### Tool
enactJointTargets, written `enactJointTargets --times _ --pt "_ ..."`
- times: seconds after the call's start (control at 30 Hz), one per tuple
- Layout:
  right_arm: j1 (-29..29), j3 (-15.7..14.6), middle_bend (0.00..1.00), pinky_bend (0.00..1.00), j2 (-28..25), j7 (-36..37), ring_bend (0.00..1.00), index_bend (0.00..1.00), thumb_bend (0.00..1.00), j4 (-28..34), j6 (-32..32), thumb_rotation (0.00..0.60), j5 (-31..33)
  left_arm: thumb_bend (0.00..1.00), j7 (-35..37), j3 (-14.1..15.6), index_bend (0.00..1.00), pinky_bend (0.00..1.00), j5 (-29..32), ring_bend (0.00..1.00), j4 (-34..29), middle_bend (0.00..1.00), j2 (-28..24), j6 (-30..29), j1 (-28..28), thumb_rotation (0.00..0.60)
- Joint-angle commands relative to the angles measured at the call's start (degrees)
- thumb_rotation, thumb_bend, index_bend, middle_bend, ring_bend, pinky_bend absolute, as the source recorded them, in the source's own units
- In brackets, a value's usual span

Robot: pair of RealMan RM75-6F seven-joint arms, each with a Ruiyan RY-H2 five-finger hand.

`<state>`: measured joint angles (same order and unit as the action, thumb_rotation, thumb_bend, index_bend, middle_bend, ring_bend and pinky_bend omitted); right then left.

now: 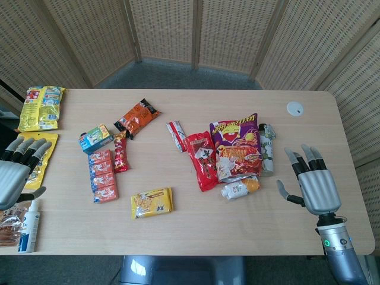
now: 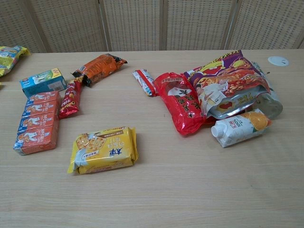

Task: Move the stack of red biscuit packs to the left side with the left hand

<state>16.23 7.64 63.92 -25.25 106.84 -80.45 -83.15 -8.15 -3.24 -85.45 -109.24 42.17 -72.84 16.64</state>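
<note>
The stack of red biscuit packs [image 1: 103,176] lies flat on the table, left of centre, several packs in a row; the chest view shows the stack [image 2: 38,122] at the left. My left hand [image 1: 18,169] hovers at the table's left edge, fingers spread, holding nothing, well left of the stack. At the right edge my right hand [image 1: 311,180] is raised with its fingers apart and empty. Neither hand shows in the chest view.
A blue box [image 1: 96,138], a small red snack bag [image 1: 120,152] and an orange pack [image 1: 137,116] lie just behind the stack. A yellow cracker pack [image 1: 152,202] sits to its right. Yellow bags [image 1: 40,107] and a white bottle [image 1: 29,225] occupy the left edge. Snack bags [image 1: 234,147] crowd the right.
</note>
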Motion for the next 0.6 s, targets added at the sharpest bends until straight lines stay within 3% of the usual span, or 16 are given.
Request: enactJointTargets --times 0.03,0.37,0.6 --pt "0.18 0.10 0.24 0.03 0.09 0.06 0.00 0.00 0.44 -0.07 0.26 0.071 0.09 0.22 0.03 0.10 0.04 0.00 0.08 0.00 0.16 0.00 0.21 0.19 -0.05 0.600" --pt "-0.31 0.01 0.24 0.03 -0.52 0.08 0.00 0.00 0.44 0.59 -0.31 0.072 -0.10 0.22 1.10 0.34 0.04 0.00 -0.19 0.00 0.82 0.00 0.42 1.92 0.58 0.600" --pt "-0.20 0.13 0.24 0.03 -0.30 -0.73 0.00 0.00 0.44 1.05 -0.13 0.071 0.14 0.22 -3.45 2.15 0.04 0.00 -1.03 0.00 2.94 0.00 0.07 10.03 3.71 0.600"
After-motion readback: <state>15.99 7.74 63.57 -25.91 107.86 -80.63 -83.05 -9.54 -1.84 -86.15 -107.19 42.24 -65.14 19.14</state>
